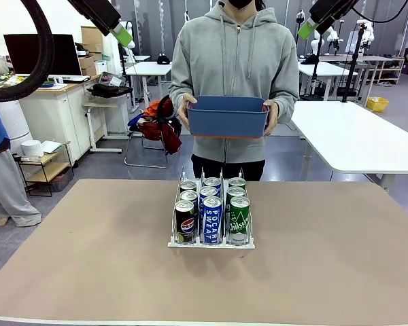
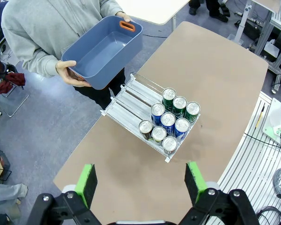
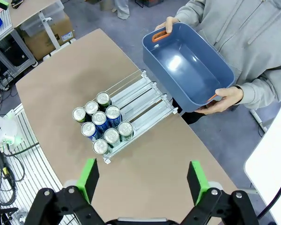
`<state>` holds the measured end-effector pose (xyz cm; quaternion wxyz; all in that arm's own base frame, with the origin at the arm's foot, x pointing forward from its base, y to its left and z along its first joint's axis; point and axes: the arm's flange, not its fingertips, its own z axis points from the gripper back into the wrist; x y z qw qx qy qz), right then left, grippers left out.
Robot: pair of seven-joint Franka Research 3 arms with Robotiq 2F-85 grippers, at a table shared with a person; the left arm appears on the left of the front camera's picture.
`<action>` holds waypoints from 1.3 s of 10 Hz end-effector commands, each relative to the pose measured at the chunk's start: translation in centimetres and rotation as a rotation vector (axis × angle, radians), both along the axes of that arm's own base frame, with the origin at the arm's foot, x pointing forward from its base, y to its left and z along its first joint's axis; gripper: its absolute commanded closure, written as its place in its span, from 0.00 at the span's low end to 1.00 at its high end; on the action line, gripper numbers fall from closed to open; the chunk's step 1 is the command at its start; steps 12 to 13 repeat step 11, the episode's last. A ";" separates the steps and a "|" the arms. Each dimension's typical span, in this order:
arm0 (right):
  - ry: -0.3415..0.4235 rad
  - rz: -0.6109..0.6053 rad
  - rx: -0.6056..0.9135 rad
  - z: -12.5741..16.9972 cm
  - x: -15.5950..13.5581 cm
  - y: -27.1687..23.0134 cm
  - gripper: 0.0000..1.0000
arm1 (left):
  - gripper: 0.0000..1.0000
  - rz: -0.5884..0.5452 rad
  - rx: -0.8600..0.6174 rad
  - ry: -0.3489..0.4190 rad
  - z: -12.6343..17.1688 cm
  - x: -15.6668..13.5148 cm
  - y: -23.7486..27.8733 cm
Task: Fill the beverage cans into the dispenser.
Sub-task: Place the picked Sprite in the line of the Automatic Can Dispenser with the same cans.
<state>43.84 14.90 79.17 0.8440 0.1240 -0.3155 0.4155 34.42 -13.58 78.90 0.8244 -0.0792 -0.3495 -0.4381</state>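
The dispenser (image 1: 211, 242) stands mid-table with three lanes of beverage cans: black Pepsi (image 1: 185, 221) on the left, blue Pocari Sweat (image 1: 211, 219) in the middle, green ones (image 1: 239, 216) on the right. The cans crowd the lanes' near end (image 2: 168, 123) (image 3: 100, 123), leaving the far lengths of the rack (image 2: 131, 101) (image 3: 145, 101) bare. My left gripper (image 1: 124, 34) (image 2: 141, 183) and right gripper (image 1: 306, 29) (image 3: 143, 180) hang high above the table, both open and holding nothing.
A person in a grey hoodie stands at the far edge, both hands holding an empty blue bin (image 1: 227, 115) (image 2: 105, 47) (image 3: 187, 65) just beyond the table. The brown tabletop (image 1: 326, 258) lies bare around the rack. White tables and office clutter lie farther back.
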 end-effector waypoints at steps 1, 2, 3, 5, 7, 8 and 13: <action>-0.007 0.009 0.012 -0.3 0.0 0.0 0.00 | 0.00 -0.009 -0.007 0.006 -0.1 -0.1 0.2; -0.007 0.009 0.012 -0.3 0.0 0.0 0.00 | 0.00 -0.009 -0.007 0.006 -0.1 -0.1 0.2; -0.007 0.009 0.012 -0.3 0.0 0.0 0.00 | 0.00 -0.009 -0.007 0.006 -0.1 -0.1 0.2; -0.007 0.009 0.012 -0.3 0.0 0.0 0.00 | 0.00 -0.009 -0.007 0.006 -0.1 -0.1 0.2; -0.007 0.009 0.012 -0.3 0.0 0.0 0.00 | 0.00 -0.009 -0.007 0.006 -0.1 -0.1 0.2; -0.007 0.009 0.012 -0.3 0.0 0.0 0.00 | 0.00 -0.009 -0.007 0.006 -0.1 -0.1 0.2; -0.007 0.009 0.012 -0.3 0.0 0.0 0.00 | 0.00 -0.009 -0.007 0.006 -0.1 -0.1 0.2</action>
